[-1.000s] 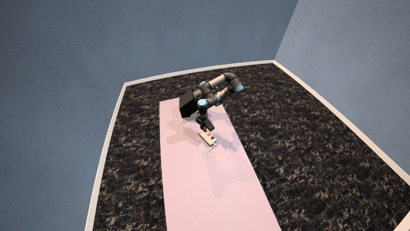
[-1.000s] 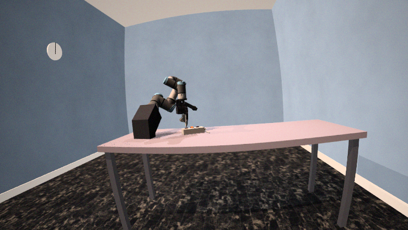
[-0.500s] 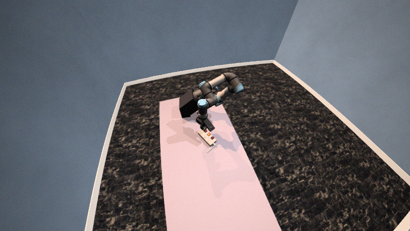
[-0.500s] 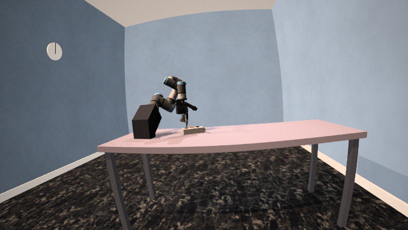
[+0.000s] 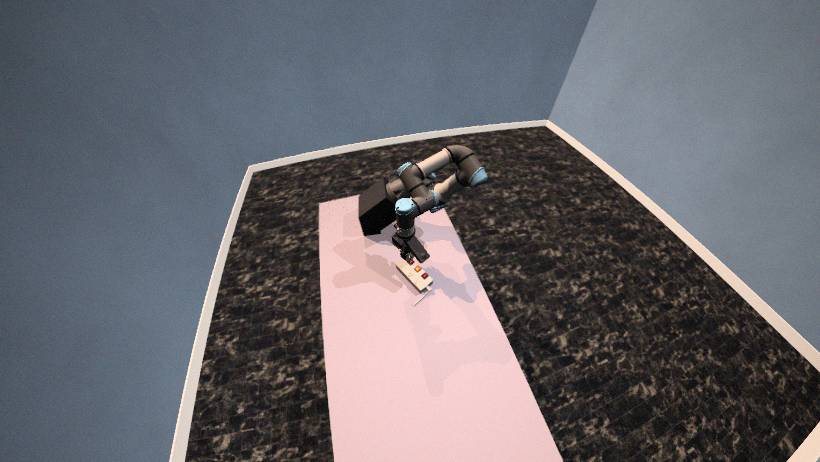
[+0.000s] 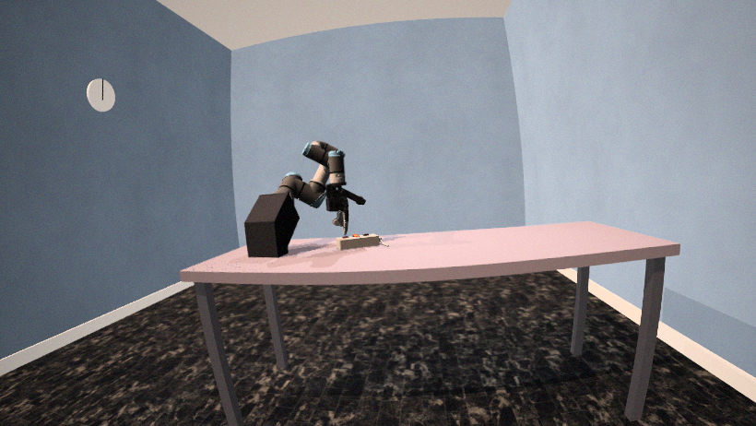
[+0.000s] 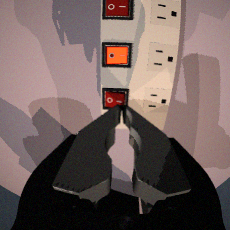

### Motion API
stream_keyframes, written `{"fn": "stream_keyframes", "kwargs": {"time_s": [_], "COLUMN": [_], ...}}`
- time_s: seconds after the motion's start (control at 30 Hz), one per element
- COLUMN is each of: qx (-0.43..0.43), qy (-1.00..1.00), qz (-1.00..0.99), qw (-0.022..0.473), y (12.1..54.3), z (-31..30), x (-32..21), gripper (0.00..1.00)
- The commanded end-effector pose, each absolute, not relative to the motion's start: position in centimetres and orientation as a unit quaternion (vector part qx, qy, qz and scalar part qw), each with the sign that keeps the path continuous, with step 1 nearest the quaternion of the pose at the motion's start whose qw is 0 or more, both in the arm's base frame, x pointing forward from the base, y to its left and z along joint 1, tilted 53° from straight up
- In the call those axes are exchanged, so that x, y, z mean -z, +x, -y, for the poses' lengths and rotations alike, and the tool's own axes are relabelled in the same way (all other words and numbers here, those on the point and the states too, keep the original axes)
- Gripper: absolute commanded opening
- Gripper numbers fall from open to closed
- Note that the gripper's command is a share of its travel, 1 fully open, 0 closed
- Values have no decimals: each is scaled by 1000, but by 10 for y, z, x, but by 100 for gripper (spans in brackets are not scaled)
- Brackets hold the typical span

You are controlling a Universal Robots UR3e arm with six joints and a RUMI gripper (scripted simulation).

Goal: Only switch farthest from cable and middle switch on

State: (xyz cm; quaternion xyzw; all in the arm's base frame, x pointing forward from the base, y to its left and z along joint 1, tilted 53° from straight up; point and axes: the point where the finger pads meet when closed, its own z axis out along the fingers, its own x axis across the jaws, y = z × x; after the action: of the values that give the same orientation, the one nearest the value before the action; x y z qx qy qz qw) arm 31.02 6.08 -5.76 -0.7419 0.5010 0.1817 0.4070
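While pressed together with nothing between them, the fingers are seen low in the wrist frame, tips at the lower edge of the nearest switch (image 7: 115, 98), dark red. Contact cannot be told. Above it, the middle switch (image 7: 117, 55) is lit bright orange, and a third switch (image 7: 117, 8) is cut by the top edge, dark red. Sockets are lined to the right on the power strip (image 7: 162, 60). Lying face up on the pink table (image 5: 401, 367), the strip is found mid-frame in the top view, cable (image 5: 421, 297) toward the lower side.
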Motion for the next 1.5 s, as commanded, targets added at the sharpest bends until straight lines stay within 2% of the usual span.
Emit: {"fn": "stream_keyframes", "kwargs": {"time_s": [0.0, 1.47], "qx": [-181, -181], "qy": [-742, -742], "qz": [-501, -501], "qw": [407, 407], "y": [311, 312], "z": [-60, -67], "x": [58, 63], "gripper": [0, 0]}}
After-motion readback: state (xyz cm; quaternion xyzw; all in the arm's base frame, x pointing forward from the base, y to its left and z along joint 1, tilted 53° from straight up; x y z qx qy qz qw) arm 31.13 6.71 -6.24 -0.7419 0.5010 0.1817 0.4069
